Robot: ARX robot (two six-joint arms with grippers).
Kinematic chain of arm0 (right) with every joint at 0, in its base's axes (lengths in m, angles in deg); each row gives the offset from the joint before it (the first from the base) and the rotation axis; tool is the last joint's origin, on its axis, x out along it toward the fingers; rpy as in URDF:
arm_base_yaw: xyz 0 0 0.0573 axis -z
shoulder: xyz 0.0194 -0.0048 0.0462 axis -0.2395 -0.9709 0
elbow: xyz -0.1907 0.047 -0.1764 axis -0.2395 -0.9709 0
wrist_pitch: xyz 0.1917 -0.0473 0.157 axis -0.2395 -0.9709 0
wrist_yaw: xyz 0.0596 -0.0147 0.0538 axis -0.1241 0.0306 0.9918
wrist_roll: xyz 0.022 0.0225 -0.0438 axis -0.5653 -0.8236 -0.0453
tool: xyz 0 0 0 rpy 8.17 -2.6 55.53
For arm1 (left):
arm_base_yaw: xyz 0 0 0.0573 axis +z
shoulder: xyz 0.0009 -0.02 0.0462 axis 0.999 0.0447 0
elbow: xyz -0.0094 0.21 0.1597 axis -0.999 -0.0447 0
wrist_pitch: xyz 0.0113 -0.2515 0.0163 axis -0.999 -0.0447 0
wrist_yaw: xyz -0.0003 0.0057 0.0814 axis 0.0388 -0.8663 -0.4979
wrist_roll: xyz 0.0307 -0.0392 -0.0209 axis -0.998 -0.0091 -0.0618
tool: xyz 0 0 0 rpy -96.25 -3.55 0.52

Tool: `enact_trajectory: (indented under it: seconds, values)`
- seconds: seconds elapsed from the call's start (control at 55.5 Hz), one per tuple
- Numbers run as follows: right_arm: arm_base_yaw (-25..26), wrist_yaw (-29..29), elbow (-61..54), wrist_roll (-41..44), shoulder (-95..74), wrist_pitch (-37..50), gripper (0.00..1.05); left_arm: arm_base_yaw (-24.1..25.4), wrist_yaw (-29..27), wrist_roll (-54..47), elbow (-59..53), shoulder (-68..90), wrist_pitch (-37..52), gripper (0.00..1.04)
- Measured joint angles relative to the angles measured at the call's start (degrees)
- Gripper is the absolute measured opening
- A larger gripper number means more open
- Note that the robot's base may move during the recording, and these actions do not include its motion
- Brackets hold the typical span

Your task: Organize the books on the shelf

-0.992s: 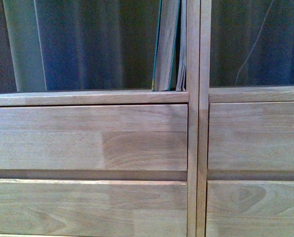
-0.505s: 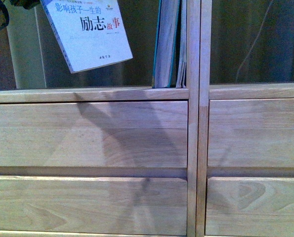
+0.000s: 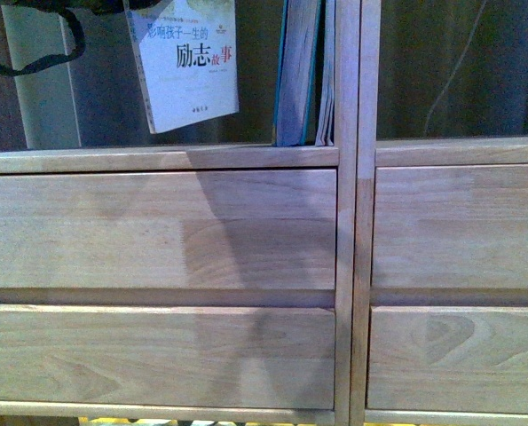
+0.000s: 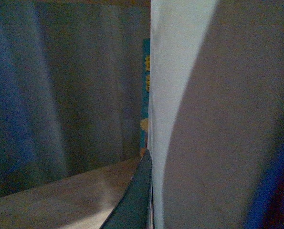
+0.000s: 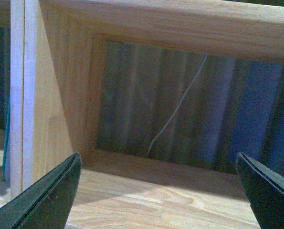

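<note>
In the front view a white book (image 3: 188, 67) with black and red print hangs tilted over the left compartment of the shelf (image 3: 157, 158), its lower corner just above the board. My left gripper (image 4: 149, 193) is shut on the white book; one dark finger (image 4: 134, 200) lies against its pale cover (image 4: 204, 119). To the right a teal book (image 3: 297, 75) and pale booklets (image 3: 327, 80) stand upright against the divider (image 3: 348, 89). My right gripper (image 5: 161, 195) is open before the bare right compartment (image 5: 156, 195).
Four plain drawer fronts (image 3: 157, 231) lie below the shelf board. A grey curtain (image 5: 180, 105) with a thin white cable (image 5: 175, 114) shows through the open back. A gap remains between the white book and the teal one.
The white book came into view from the upper left and has moved right toward the teal book, standing a little straighter. The shelf board now sits slightly higher in the front view.
</note>
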Motion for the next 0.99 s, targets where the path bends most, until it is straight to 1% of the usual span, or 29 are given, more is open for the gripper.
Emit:
enact_trajectory:
  seconds: [0.27,0.451,0.523,0.613,0.902,0.992]
  values:
    - [0.0,0.0,0.0,0.5,0.0,0.0,0.98,0.3,-2.7,-3.0,10.8,6.5,-5.4,0.07]
    - [0.0,0.0,0.0,0.5,0.0,0.0,0.98,-0.4,-7.0,-6.0,19.2,12.6,-8.9,0.07]
    - [0.0,0.0,0.0,0.5,0.0,0.0,0.98,-1.0,-9.2,-7.3,24.1,16.7,-10.2,0.07]
    - [0.0,0.0,0.0,0.5,0.0,0.0,0.98,-1.9,-10.6,-8.3,27.9,20.2,-11.2,0.07]
    - [0.0,0.0,0.0,0.5,0.0,0.0,0.98,-5.7,-13.5,-12.7,31.9,24.0,-10.7,0.07]
    - [0.0,0.0,0.0,0.5,0.0,0.0,0.98,-7.2,-15.2,-15.0,35.1,26.5,-11.2,0.07]
